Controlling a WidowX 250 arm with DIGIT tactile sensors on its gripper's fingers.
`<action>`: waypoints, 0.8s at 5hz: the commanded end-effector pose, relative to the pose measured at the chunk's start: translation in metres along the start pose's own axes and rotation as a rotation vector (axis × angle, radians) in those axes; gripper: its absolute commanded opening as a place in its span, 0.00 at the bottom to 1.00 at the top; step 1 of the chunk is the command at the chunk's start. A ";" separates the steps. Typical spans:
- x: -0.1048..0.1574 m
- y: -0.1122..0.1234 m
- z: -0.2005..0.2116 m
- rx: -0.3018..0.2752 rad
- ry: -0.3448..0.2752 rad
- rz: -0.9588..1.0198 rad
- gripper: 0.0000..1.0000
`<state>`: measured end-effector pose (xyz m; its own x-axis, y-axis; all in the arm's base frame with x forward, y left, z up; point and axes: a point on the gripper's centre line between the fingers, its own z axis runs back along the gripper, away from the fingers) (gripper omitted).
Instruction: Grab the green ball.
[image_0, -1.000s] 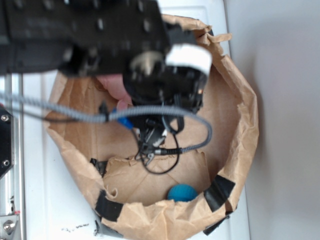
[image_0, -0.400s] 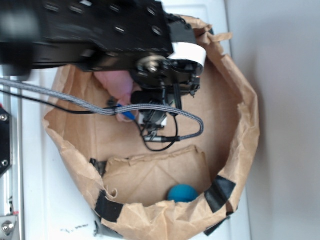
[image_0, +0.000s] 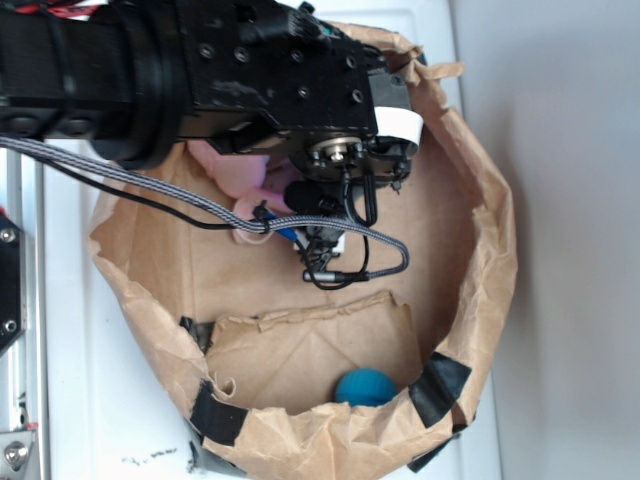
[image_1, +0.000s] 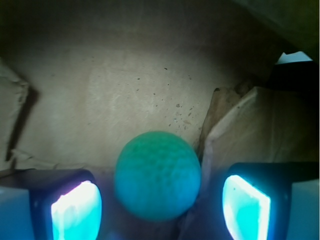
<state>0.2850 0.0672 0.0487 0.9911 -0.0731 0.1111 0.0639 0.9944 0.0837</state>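
Gripper (image_1: 159, 200) stood open, its two glowing pads (image_1: 76, 212) apart with the pale green dimpled round ball (image_1: 157, 175) between them, untouched.

Judged light and slightly yielding, the ball's textured surface should hold well; its round form would roll away unless pinched across its widest middle. Only the wrist view showed that ball, resting on the brown paper floor; the exterior view hid it beneath the black arm, yet alone showed the crumpled brown paper bag (image_0: 495, 230), a pink plush toy (image_0: 235, 175) and a teal-blue ball (image_0: 364, 386) well apart.

Green ball (image_1: 157, 182) hidden under arm (image_0: 200, 70) in exterior view; plush toy (image_0: 235, 175) half covered.
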 end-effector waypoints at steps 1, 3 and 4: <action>0.024 -0.013 -0.008 0.062 -0.034 -0.031 0.00; 0.027 -0.015 0.011 0.019 -0.058 -0.021 0.00; 0.018 -0.014 0.050 -0.070 -0.067 -0.013 0.00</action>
<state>0.2870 0.0360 0.0762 0.9894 -0.1017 0.1041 0.1028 0.9947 -0.0049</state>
